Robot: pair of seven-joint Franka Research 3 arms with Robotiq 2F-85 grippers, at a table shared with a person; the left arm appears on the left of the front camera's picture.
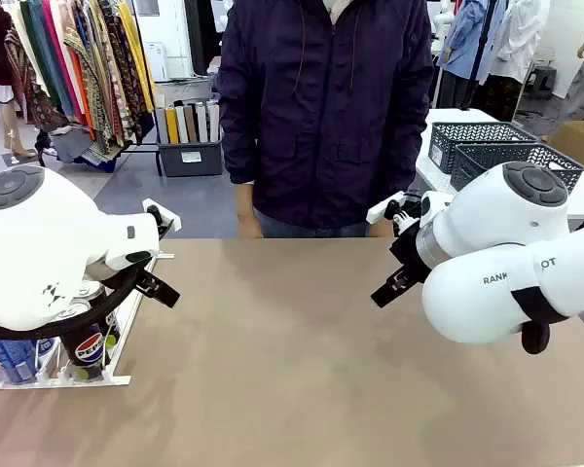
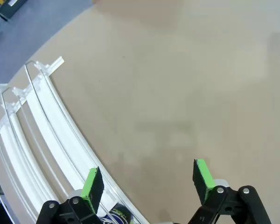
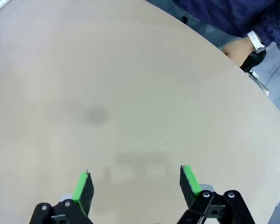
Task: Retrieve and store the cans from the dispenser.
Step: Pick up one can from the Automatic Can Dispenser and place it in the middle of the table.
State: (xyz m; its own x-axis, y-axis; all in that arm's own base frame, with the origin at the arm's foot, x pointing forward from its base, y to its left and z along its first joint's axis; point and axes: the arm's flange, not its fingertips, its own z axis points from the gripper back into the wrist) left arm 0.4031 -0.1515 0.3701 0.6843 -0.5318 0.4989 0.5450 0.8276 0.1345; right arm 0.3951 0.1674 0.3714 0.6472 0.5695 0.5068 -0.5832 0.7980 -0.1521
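The cans (image 1: 90, 348) are sitting at the dispenser (image 1: 54, 381) front, tabletop (image 1: 292, 370) left, under L gripper (image 2: 147, 179). L & R gripper (image 3: 135, 183) fingers are hanging released, empty. Cans prob. rigid, slick, dentable; I'm judging mid-body best.

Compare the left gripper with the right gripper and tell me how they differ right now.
The left gripper hangs at the edge of the dispenser, beside its white lanes; the right gripper hangs over bare table. A can shows its top just below the left gripper; beyond the right gripper a person's hand rests at the table's edge. Shared: both are open and empty, with green pads.
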